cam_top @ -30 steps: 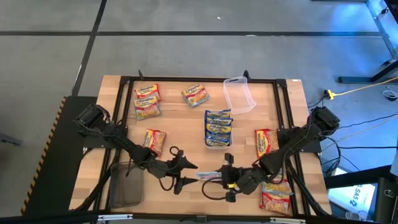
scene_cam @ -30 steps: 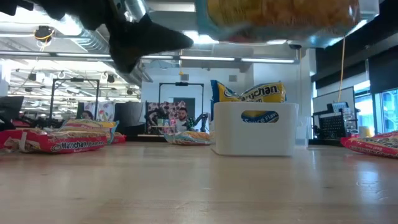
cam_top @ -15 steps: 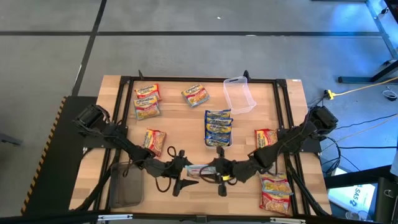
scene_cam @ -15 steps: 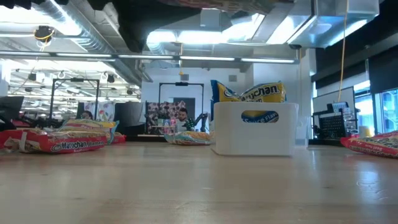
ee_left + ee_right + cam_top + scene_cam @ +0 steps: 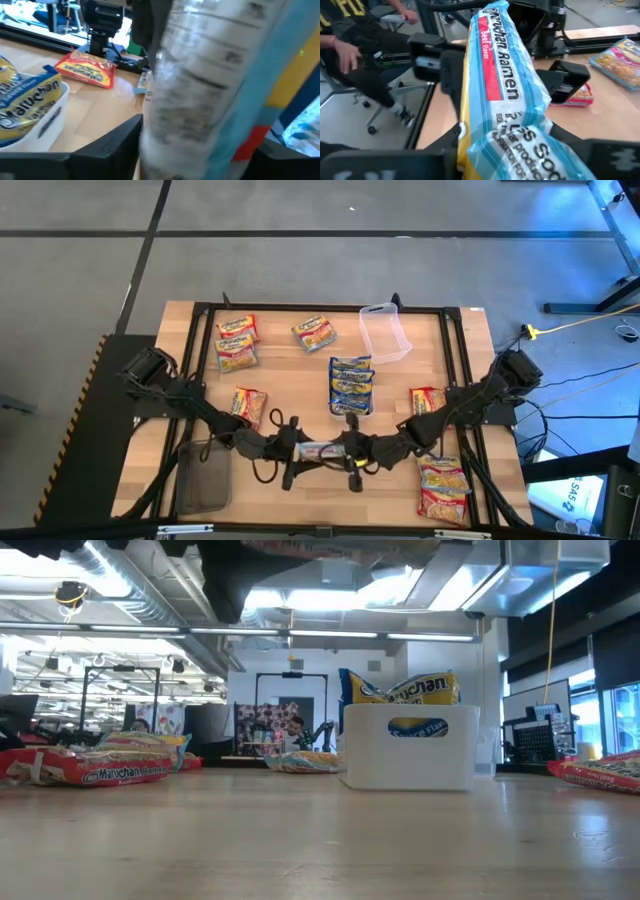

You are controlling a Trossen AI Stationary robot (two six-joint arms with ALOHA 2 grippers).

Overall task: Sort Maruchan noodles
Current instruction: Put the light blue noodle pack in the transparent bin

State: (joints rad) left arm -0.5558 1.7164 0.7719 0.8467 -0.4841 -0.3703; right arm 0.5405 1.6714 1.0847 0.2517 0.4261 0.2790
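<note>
A blue-bordered Maruchan packet (image 5: 322,450) hangs in the air near the table's near edge, between my two grippers. My right gripper (image 5: 352,452) is shut on its right end. My left gripper (image 5: 292,451) is open, with a finger (image 5: 436,65) on either side of the packet's left end (image 5: 492,20); I cannot tell whether they touch it. The packet (image 5: 210,85) fills the left wrist view. Other packets lie flat on the table: far left (image 5: 236,340), far middle (image 5: 314,333), left (image 5: 248,405), right (image 5: 428,408) and near right (image 5: 443,485). My right gripper pinches the blue packet's right end (image 5: 520,145) between its two fingers, coming level from the table's right and lying along the packet. The packet is lifted clear and stands on its long edge, reaching out level toward the left gripper.
A white tray (image 5: 351,412) at the table's middle holds blue packets standing upright (image 5: 400,690). A clear tub (image 5: 385,332) sits behind it toward the far edge. A dark bin (image 5: 205,475) is at the near left corner. People sit beyond the table (image 5: 350,55).
My right gripper carried the blue packet up and toward the table's left. My left gripper rose slightly but stayed in place, so the packet's left end now lies between its open fingers.
</note>
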